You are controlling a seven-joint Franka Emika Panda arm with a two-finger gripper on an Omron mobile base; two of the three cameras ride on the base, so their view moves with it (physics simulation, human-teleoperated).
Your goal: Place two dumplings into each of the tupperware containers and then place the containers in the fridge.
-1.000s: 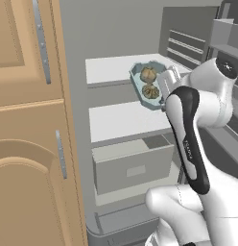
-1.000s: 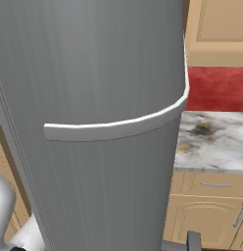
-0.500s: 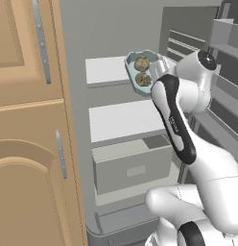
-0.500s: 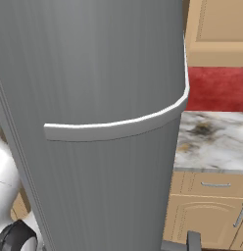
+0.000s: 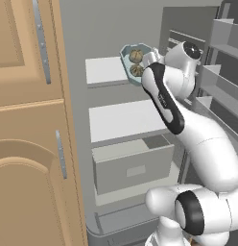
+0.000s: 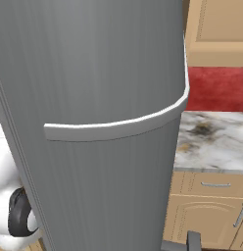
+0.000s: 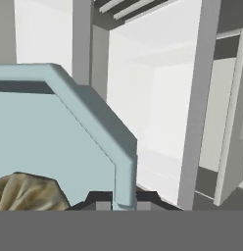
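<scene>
Light blue container [image 5: 135, 61], small, with a flared rim, is held up at the level of the top white shelf [image 5: 105, 70] inside the open fridge [image 5: 121, 125], near that shelf's middle. Two dumplings [image 5: 136, 55] sit in it, one above the other as seen from the left base view, the lower one partly behind the arm. The gripper [image 7: 124, 202] has its jaws closed on the container's rim: in the hand view the pale blue rim wall [image 7: 121, 162] runs straight down between the two dark finger tips, which press it from either side with only the rim's thickness between them. One dumpling shows at lower left of that view, inside the container. Beyond the rim lie white fridge walls and shelves. Below the top shelf is a second white shelf [image 5: 125, 120], then a grey drawer [image 5: 133, 166]. A tan wooden cabinet [image 5: 29, 125] stands left of the fridge. From the right base view, the grey fridge door [image 6: 94, 122] blocks the arm; a marbled counter [image 6: 211, 147] lies to its right.
</scene>
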